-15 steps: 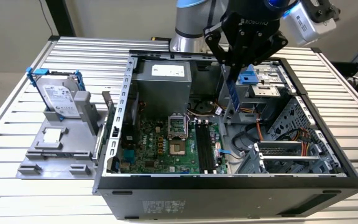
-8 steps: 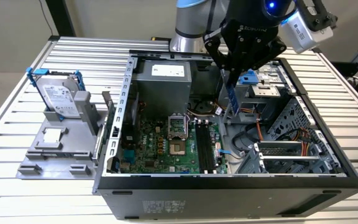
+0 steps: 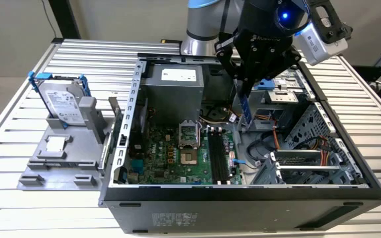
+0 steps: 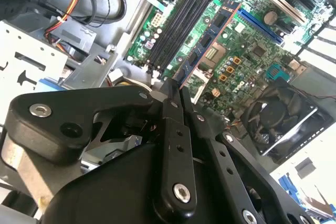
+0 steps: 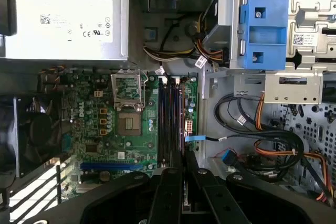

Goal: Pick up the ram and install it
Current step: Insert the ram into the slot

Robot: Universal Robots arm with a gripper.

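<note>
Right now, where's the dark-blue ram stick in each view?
Exterior view: dark-blue ram stick hangs upright from the black pincer.
Second wrist view: flat side showing, jutting from pincer.
First wrist view: edge-on sliver in pincer.
Shared landmark: long black motherboard slots.

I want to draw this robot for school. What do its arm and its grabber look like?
The arm is a silver tube with a blue ring. The gripper is black, made of jointed bars with small silver screws, and has long flat fingers. A round blue light glows above it, beside a silver-grey camera box.
</note>
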